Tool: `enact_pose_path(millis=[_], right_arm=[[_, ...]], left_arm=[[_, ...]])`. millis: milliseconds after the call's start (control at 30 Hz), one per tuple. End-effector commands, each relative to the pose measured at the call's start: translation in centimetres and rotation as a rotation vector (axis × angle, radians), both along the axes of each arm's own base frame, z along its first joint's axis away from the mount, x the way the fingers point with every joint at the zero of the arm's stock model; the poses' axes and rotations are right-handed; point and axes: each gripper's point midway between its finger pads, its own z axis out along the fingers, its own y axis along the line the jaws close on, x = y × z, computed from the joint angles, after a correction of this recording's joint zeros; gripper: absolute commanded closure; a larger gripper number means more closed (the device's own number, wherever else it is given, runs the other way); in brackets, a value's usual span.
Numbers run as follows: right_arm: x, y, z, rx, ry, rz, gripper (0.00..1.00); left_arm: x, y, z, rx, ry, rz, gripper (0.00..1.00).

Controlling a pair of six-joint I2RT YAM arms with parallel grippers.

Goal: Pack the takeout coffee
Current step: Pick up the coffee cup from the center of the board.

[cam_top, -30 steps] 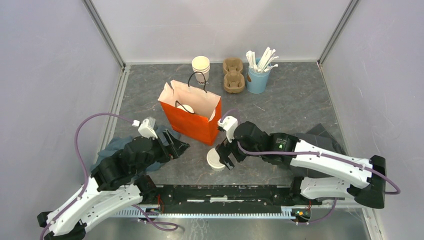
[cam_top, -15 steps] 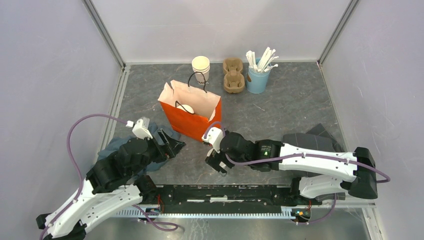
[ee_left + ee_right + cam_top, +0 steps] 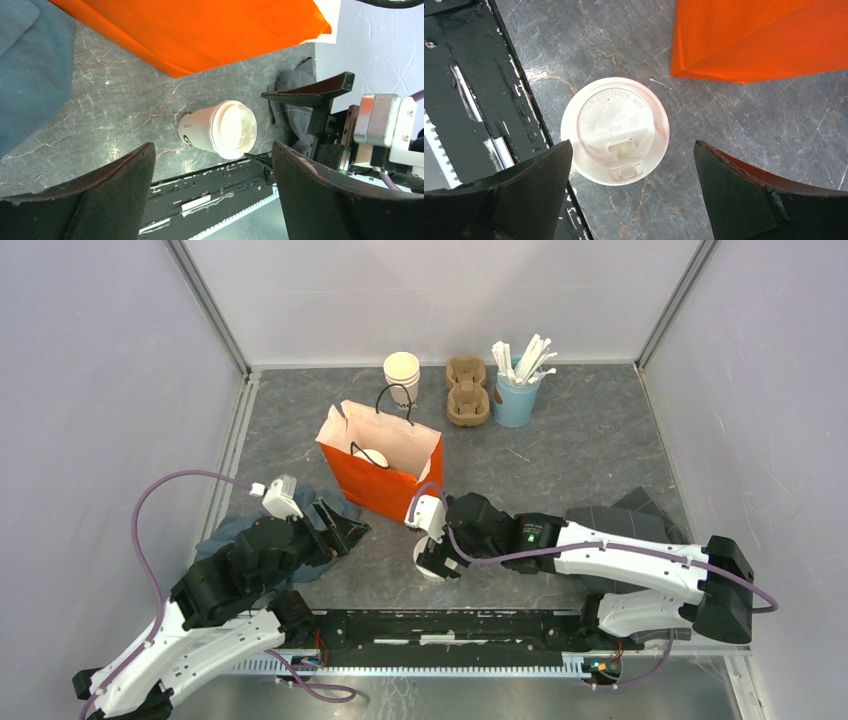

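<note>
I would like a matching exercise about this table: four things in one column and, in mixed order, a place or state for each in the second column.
Things:
1. lidded cup
2. orange bag
3. blue tumbler
4. cardboard carrier

Places or states:
A. holds white sticks
B. upright, mouth open
C. brown, empty, at the back
D. below the open right gripper

Pairs: 1-D, 2-B, 3-A, 4-C

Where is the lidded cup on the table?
The cup stands low centre in the top view, just off the near corner of the bag, directly under the open right gripper.
</note>
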Motion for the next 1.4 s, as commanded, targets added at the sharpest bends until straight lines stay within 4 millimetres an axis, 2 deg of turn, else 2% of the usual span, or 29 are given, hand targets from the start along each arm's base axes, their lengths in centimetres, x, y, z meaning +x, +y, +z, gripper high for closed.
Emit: enact_pose_path(millis=[0,367,867,1133,1367], right_arm=[[0.2,1.3,0.3,0.054,-0.003,0.060,0.02],[-0.1,1.7,-0.6,0.045,0.038,0.093,0.02],[0.5,0.9,-2.1,0.007,0.046,0.079,0.02],[0.4,1.2,-2.4,-0.004,0.078,0.093,0.04],[0.7,0.9,-1.8,0.005,0.068,0.078,0.08]], left_arm=[[-0.1,0.0,1.3,-0.054,-0.005,0.015,0.08],[-0.1,0.0,1.5,-0.067,-0.010,0.014,0.07],[0.1,-0.5,1.5,-0.069,-0.007,0.008,0.07],[0.2,-0.8,1.6,-0.069,-0.009,0.001,0.07],[0.4,-0.8,1.7,-0.067,-0.012,0.006,0.07]])
